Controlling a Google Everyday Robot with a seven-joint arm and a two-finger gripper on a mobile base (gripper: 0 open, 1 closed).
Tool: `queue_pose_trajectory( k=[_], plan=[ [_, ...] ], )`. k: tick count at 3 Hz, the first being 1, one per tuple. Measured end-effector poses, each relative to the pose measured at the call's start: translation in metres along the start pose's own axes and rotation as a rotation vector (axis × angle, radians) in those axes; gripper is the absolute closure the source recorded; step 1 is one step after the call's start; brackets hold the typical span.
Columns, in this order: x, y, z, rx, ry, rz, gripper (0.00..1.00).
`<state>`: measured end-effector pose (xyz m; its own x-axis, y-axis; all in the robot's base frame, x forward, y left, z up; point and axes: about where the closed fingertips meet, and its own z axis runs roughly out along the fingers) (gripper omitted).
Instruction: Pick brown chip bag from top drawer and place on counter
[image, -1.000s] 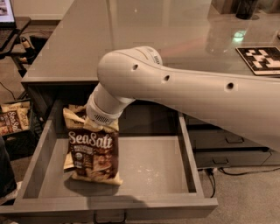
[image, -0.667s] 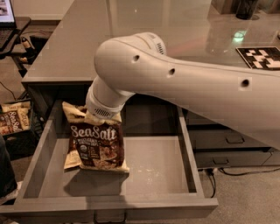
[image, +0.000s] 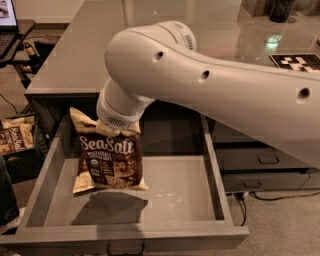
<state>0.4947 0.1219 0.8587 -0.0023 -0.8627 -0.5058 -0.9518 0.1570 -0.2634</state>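
Observation:
The brown chip bag (image: 110, 161), dark brown with cream bands and white "Sea Salt" lettering, hangs upright above the left part of the open top drawer (image: 175, 192) and casts a shadow on the drawer's grey floor. My gripper (image: 118, 128) sits at the end of the white arm, mostly hidden under the wrist, shut on the bag's crumpled top edge. The glossy grey counter (image: 85, 50) lies right behind and above the drawer.
Narrower grey drawers with small handles (image: 267, 160) are to the right. A crate with more Sea Salt bags (image: 12, 140) stands on the floor at left. A black-and-white marker (image: 300, 61) and a dark object (image: 280, 10) are on the counter's far right.
The arm has risen and swung forward, lifting the bag off the drawer floor; it now hangs upright with a shadow beneath it.

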Motion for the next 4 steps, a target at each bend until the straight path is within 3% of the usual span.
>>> queue_pose_trajectory(
  k=[1,3,4],
  plan=[
    [-0.013,-0.017,-0.042,0.087,0.019,0.001,1.00],
    [-0.028,-0.080,-0.113,0.235,0.100,-0.011,1.00],
    [-0.028,-0.080,-0.113,0.235,0.100,-0.012,1.00]
  ],
)
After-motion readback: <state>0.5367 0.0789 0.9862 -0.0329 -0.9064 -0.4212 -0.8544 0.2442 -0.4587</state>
